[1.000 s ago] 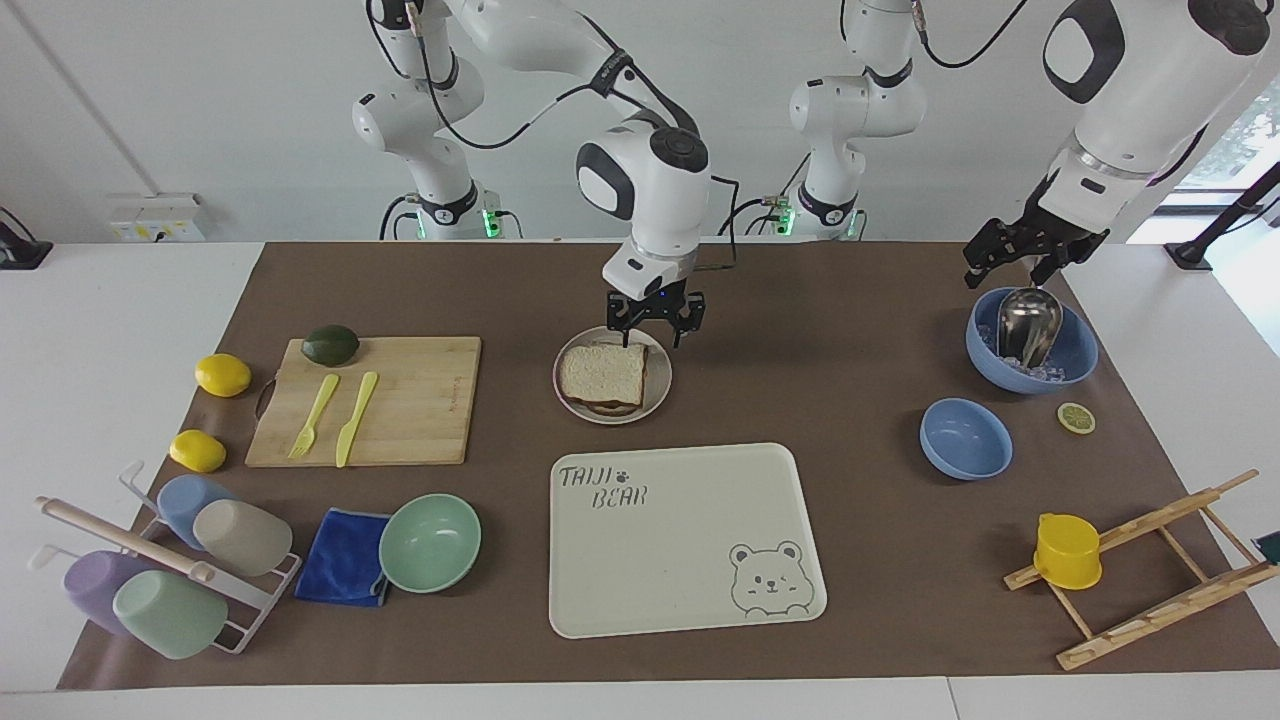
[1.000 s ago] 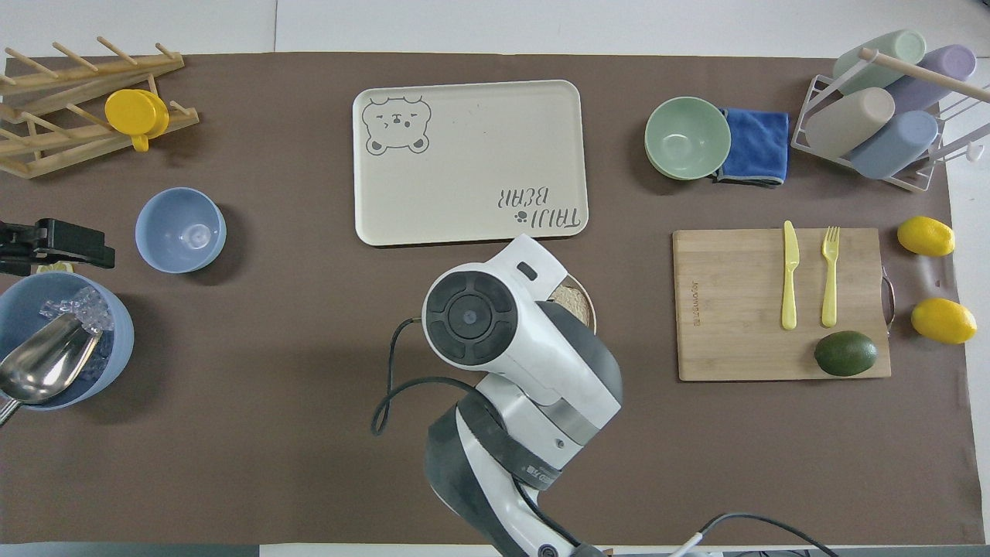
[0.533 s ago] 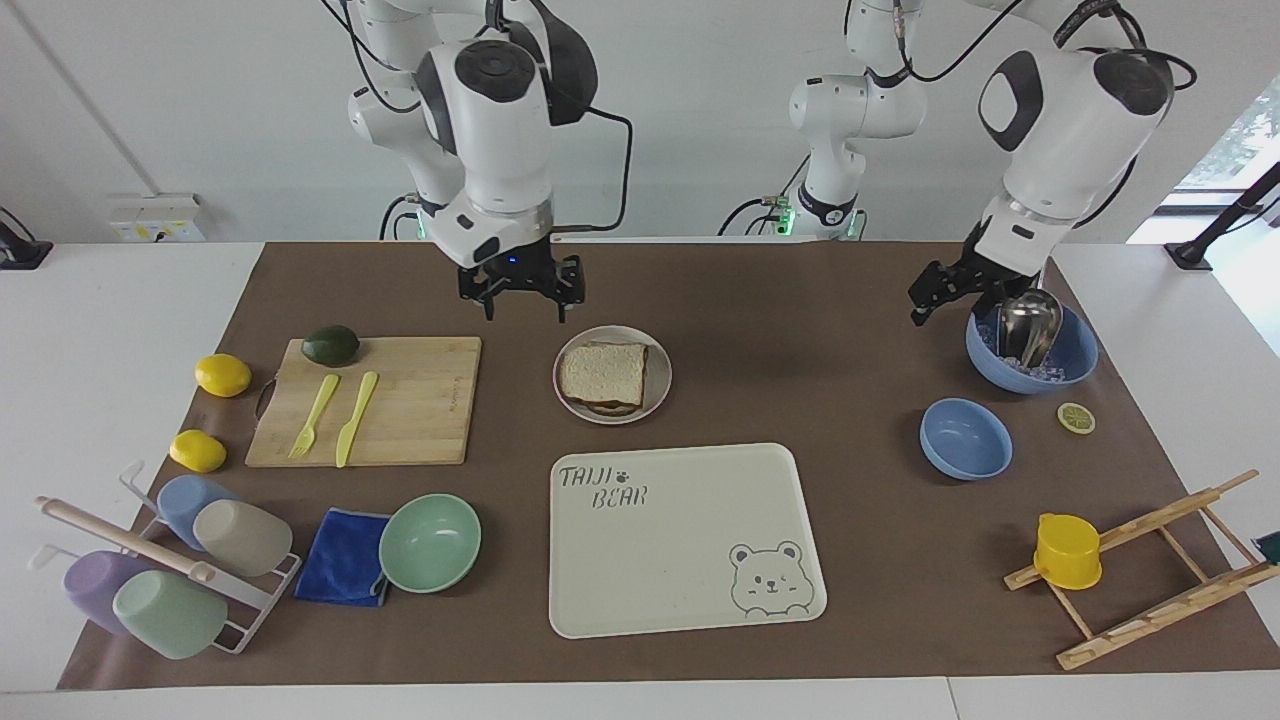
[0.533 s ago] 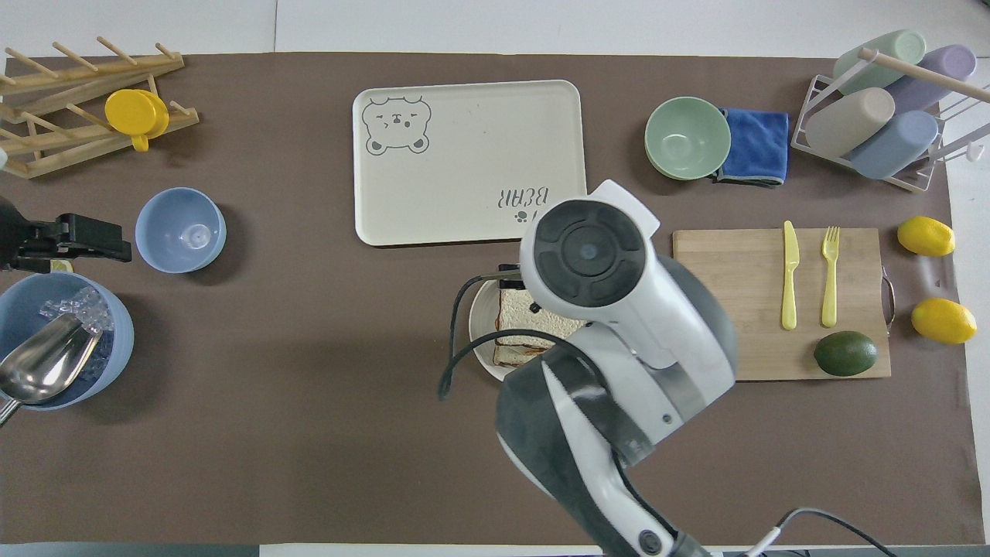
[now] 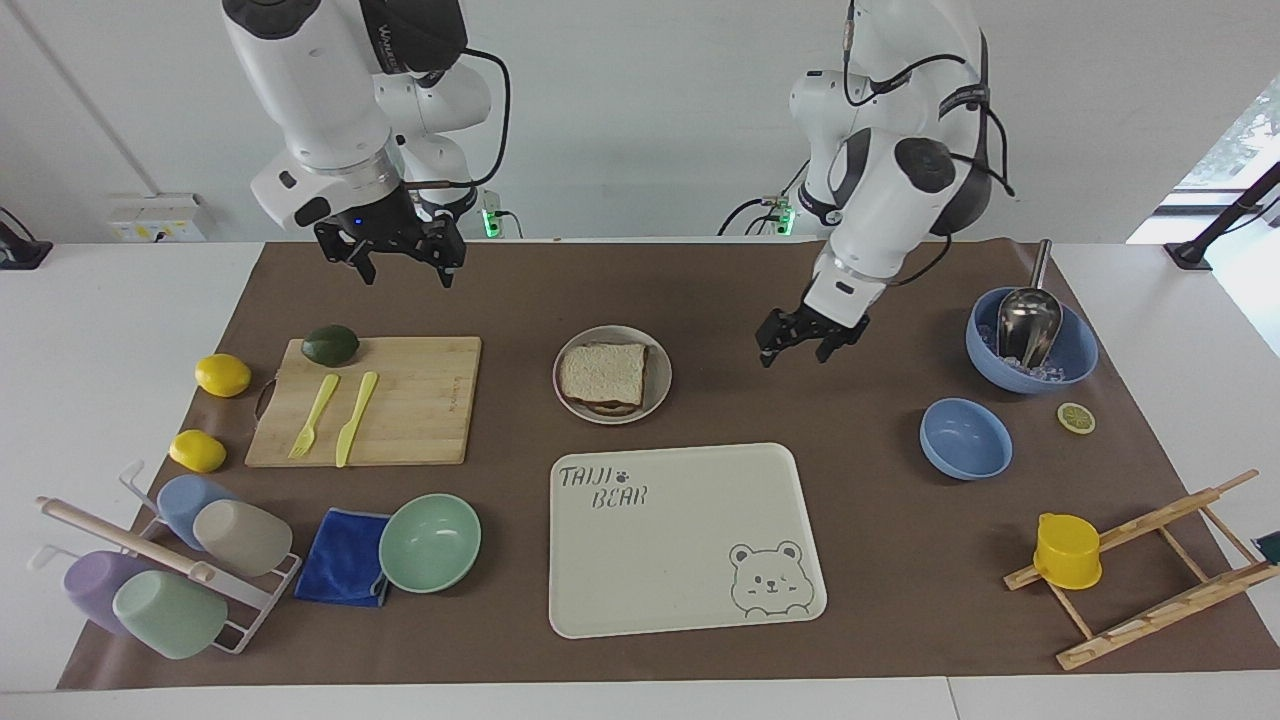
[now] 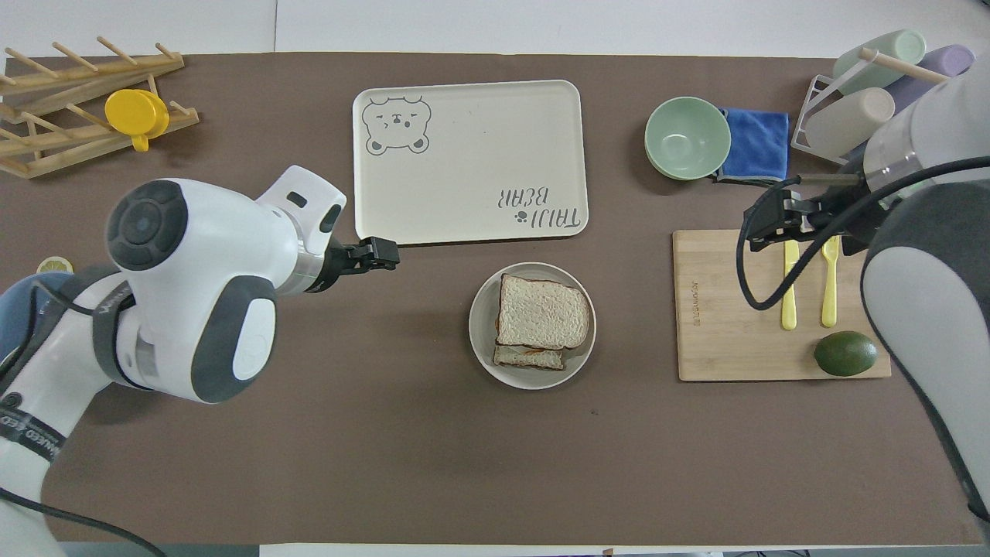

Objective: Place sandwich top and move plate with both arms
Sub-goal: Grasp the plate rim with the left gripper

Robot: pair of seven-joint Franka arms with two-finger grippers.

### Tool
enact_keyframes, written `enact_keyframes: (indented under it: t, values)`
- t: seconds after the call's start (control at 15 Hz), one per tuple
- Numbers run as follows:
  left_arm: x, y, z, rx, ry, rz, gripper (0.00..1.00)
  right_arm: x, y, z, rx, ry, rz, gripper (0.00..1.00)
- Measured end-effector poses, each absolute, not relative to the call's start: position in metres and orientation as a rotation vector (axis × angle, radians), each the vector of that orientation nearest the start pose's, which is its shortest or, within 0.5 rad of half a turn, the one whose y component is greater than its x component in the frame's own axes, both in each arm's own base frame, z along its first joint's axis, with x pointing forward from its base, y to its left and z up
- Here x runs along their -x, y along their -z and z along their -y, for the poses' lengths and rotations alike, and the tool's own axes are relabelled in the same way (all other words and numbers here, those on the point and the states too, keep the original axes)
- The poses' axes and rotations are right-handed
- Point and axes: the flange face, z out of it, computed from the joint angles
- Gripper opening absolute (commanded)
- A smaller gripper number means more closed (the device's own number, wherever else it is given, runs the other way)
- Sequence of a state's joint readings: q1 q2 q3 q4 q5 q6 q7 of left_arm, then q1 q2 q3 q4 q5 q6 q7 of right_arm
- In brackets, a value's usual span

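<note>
Left gripper (image 5: 802, 347), fingers apart & empty, hangs over bare mat btwn plate (image 5: 658, 392) and ice bowl (image 5: 1078, 362). Right gripper (image 5: 401, 262), fingers also spread & empty, is up above the cutting board (image 5: 420, 410). Sandwich top (image 5: 601, 371) sits on the lower slice on the plate, just nearer the robots than the bear tray (image 5: 690, 560).

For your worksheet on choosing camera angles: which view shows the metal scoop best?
The facing view: the metal scoop shows whole, standing in the blue bowl of ice, handle leaning on the rim. In the overhead view the left arm covers it completely.
</note>
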State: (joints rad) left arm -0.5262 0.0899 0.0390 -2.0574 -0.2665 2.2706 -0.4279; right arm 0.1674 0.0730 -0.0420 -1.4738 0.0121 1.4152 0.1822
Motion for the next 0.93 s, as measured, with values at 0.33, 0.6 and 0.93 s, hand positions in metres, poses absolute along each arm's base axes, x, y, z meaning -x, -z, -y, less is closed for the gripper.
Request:
enact_keyframes:
  t: [0.33,0.6,0.93]
  values:
    - [-0.471,-0.347,0.329,3.391,-0.023,0.08,1.0,-0.548,-0.629,-0.024,3.131,-0.227,-0.112,1.0]
    - [-0.46,-0.312,0.35,3.371,-0.055,0.017,0.98,-0.545,-0.626,-0.007,3.124,-0.278,-0.159,1.0]
    - [-0.458,-0.308,0.354,3.392,-0.075,0.01,0.81,-0.539,-0.625,0.007,3.115,-0.343,-0.192,1.0]
